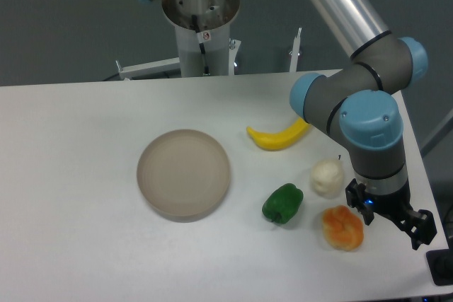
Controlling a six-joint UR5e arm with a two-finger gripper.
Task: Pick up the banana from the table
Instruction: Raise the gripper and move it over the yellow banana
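Note:
The yellow crescent banana [276,138] lies on the white table [78,139], right of the middle. Its right tip is hidden behind the arm's blue-capped joint. My gripper [389,218] hangs at the near right of the table, well in front and to the right of the banana, just right of the orange fruit. Its two dark fingers [423,231] stand apart with nothing between them, so it is open and empty.
A grey round plate [184,172] sits left of the banana. A green pepper [283,203], a white lumpy item [326,177] and a lumpy orange fruit [342,228] lie in front of the banana. The robot base [202,33] stands at the far edge.

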